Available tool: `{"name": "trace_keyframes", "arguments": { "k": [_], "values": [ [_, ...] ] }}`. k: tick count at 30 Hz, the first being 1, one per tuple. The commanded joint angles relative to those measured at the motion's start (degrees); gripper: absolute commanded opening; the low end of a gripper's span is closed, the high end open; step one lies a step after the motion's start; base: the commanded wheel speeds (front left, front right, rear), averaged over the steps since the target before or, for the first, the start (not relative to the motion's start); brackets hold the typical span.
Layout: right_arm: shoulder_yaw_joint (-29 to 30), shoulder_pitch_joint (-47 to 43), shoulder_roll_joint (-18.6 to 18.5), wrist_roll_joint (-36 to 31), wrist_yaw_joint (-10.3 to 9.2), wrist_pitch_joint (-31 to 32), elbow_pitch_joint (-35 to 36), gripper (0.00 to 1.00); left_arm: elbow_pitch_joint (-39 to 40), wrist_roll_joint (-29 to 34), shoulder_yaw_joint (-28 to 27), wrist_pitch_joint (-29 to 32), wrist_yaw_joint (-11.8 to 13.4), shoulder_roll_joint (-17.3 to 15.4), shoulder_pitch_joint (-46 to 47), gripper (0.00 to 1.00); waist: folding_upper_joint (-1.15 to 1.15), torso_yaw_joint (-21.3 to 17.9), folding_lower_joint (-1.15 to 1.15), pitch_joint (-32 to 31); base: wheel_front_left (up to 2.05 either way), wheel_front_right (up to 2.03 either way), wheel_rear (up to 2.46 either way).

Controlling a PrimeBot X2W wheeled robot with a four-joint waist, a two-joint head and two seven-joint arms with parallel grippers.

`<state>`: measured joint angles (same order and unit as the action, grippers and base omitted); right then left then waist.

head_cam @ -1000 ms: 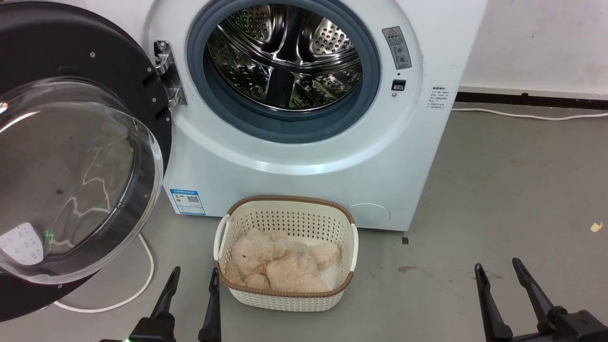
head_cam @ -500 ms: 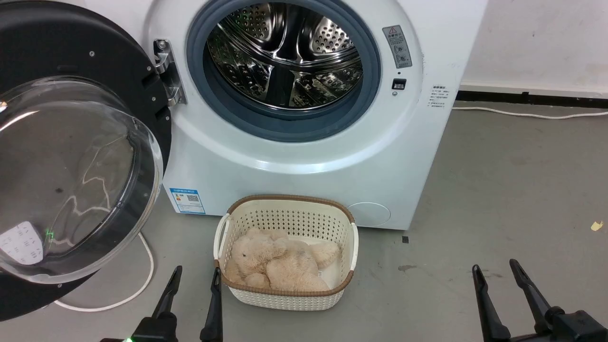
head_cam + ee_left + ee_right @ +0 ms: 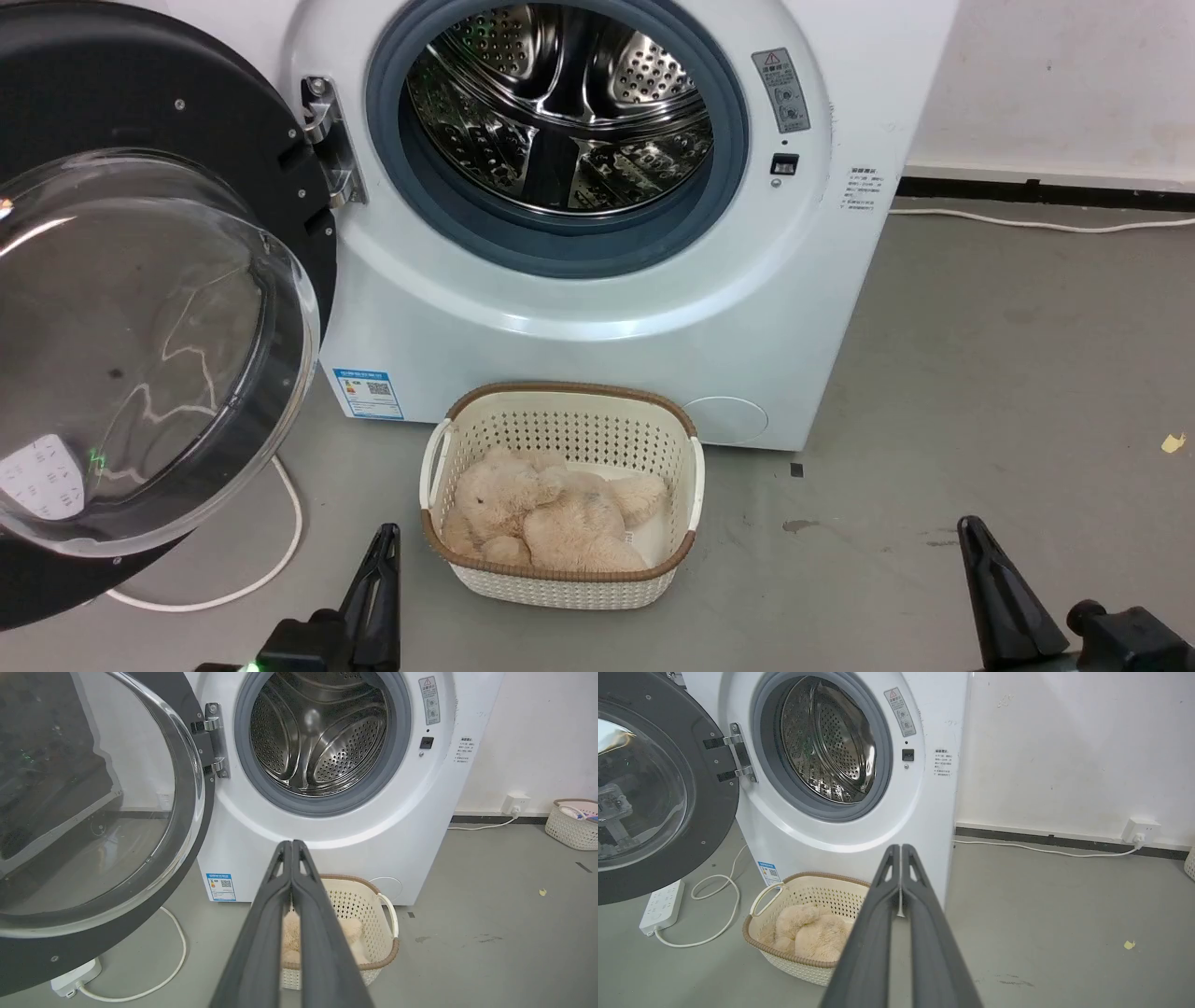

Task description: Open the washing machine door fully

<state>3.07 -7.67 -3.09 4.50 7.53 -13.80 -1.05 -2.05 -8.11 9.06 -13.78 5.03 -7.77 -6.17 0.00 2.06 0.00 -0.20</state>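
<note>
The left tool (image 3: 384,541), at the lower left of the head view, has its fingers pressed together, as does the right tool (image 3: 971,530) at the lower right. Between them a basket (image 3: 571,393) sits on the floor, holding a plush bear (image 3: 546,511). Behind it stands the washing machine (image 3: 597,313). Its door (image 3: 149,345) is swung wide at the frame's left.

Drum opening (image 3: 560,121) unobstructed. Door (image 3: 140,345) stands open at left. Basket (image 3: 560,593) sits on the floor just before the washing machine (image 3: 597,345).

A basket (image 3: 571,389) lies before the washing machine (image 3: 597,317), plush toy (image 3: 551,518) inside.
</note>
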Motion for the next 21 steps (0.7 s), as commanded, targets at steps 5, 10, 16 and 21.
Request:
{"name": "trace_keyframes", "arguments": {
  "k": [5, 10, 16, 21],
  "values": [
    [-0.2, 0.8, 0.0, -0.5, 0.0, 0.7, 0.1, 0.0, 0.2, 0.8, -0.6, 0.8, -0.4, 0.5, 0.7, 0.0, 0.0, -0.1, 0.0, 0.0, 0.0, 0.0, 0.0],
    [-0.4, 1.1, 0.0, -0.6, -0.01, 1.3, 0.2, 0.0, 0.3, 1.1, -1.0, 1.3, -0.6, 0.7, 0.9, 0.0, 0.0, -0.2, 0.0, 0.0, 0.0, 0.0, 0.0],
    [-0.5, 1.5, 0.0, -0.9, -0.01, 2.0, 0.2, 0.0, 0.4, 1.5, -1.4, 2.0, -0.9, 0.9, 1.2, 0.0, 0.0, -0.3, 0.0, 0.0, 0.0, 0.0, 0.0],
    [-0.6, 1.8, 0.1, -1.0, -0.01, 2.6, 0.3, 0.0, 0.4, 1.8, -1.8, 2.6, -1.1, 1.1, 1.4, 0.0, 0.0, -0.4, 0.0, 0.0, 0.0, 0.0, 0.0]
  ]
}}
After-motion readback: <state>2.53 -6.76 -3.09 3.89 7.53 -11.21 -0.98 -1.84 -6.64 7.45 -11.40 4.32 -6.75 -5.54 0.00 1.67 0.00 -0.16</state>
